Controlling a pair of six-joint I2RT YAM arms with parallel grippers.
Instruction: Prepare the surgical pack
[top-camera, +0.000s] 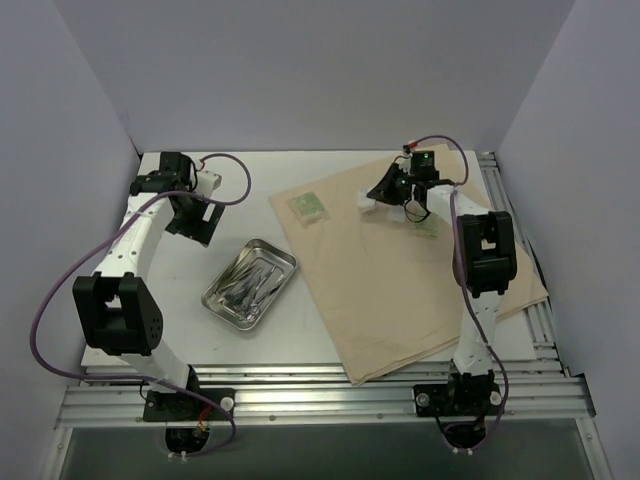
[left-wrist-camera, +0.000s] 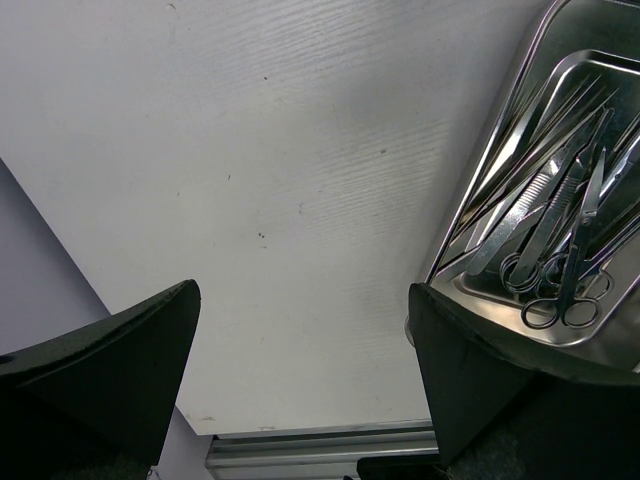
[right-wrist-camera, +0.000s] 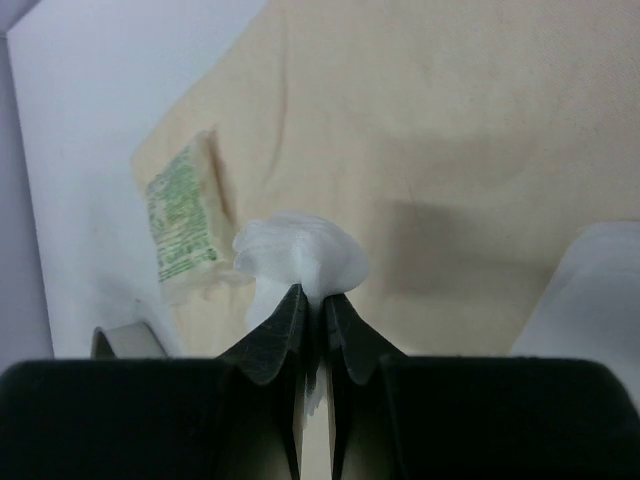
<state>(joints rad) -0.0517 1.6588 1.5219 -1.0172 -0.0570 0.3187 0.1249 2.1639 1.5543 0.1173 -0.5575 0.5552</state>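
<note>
The tan cloth sheet (top-camera: 400, 290) lies spread flat on the right half of the table. My right gripper (top-camera: 373, 199) hovers over its far edge, shut on a bunched white gauze square (right-wrist-camera: 300, 252); in the right wrist view the gripper (right-wrist-camera: 313, 300) pinches the gauze above the sheet (right-wrist-camera: 450, 120). A green packet (top-camera: 307, 208) lies on the sheet's far left corner and shows in the right wrist view (right-wrist-camera: 180, 225). The steel tray (top-camera: 288, 262) holds scissors (left-wrist-camera: 565, 300) and tweezers left of the sheet. My left gripper (top-camera: 192, 218) is open and empty, its jaws wide over bare table (left-wrist-camera: 300, 370) beside the tray (left-wrist-camera: 470, 220).
A second pale green packet (top-camera: 428, 229) lies on the sheet under the right arm. A blurred white shape (right-wrist-camera: 590, 290) sits at the right of the right wrist view. Grey walls enclose the table on three sides. Aluminium rails (top-camera: 320, 395) run along the near edge.
</note>
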